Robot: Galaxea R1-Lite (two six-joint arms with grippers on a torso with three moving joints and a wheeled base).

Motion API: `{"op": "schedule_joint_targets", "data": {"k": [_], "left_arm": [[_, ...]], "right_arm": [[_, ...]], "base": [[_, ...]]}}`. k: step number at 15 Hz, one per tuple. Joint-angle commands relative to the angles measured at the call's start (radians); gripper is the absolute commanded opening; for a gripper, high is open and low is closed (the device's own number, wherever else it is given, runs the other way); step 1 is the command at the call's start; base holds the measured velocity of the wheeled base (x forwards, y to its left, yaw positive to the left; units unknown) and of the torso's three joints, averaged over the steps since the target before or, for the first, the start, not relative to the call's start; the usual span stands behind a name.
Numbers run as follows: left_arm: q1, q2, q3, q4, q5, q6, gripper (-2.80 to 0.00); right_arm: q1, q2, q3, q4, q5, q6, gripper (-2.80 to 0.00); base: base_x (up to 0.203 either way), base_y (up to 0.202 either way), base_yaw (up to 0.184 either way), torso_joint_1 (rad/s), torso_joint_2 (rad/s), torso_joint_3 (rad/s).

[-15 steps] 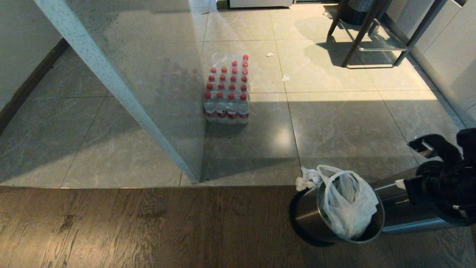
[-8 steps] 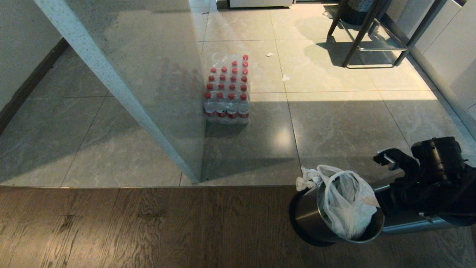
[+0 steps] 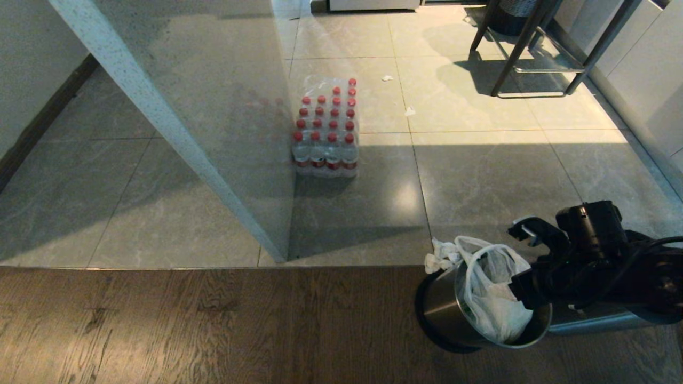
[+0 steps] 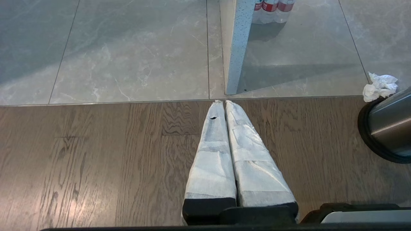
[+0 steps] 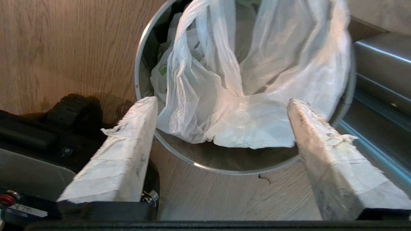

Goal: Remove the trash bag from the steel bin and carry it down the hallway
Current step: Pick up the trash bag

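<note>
Dark wood flooring (image 3: 213, 325) meets glossy grey tiles where the small round brushed-steel bin (image 3: 445, 312) stands, the thin white crinkly trash bag (image 3: 493, 290) bunched inside it with its loop handles poking above the rim. Beside the bag's top, the right gripper (image 5: 221, 125) is spread wide, its padded fingers (image 5: 128, 144) empty and straddling the bin's opening. Over the wood floor, the left gripper (image 4: 224, 106) is pressed closed, holding nothing.
</note>
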State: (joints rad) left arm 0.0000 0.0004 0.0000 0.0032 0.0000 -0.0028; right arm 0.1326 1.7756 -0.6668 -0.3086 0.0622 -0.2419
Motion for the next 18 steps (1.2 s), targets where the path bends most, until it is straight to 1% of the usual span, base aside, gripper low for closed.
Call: {"op": "schedule_joint_targets", "data": {"k": [1,5,9,13,18], "left_arm": [[0.000,0.000,0.000,0.000,0.000,0.000,-2.80],[0.000,0.000,0.000,0.000,0.000,0.000,-2.80],[0.000,0.000,0.000,0.000,0.001,0.000,-2.80],[0.000,0.000,0.000,0.000,0.000,0.000,-2.80],[0.000,0.000,0.000,0.000,0.001,0.000,-2.80]], "right_arm": [[0.001,0.056,-0.002,-0.024,0.000,-0.004,0.00],[0.001,0.105,-0.009,-0.069,-0.002,-0.005,0.00],[0.013,0.162,-0.050,-0.098,0.001,0.007,0.00],[0.013,0.230,-0.067,-0.176,-0.002,0.003,0.00],[0.013,0.302,-0.083,-0.215,-0.002,0.004,0.00]], "base": [[0.000,0.000,0.000,0.000,0.00,0.000],[0.000,0.000,0.000,0.000,0.00,0.000],[0.000,0.000,0.000,0.000,0.00,0.000],[0.000,0.000,0.000,0.000,0.00,0.000],[0.000,0.000,0.000,0.000,0.00,0.000]]}}
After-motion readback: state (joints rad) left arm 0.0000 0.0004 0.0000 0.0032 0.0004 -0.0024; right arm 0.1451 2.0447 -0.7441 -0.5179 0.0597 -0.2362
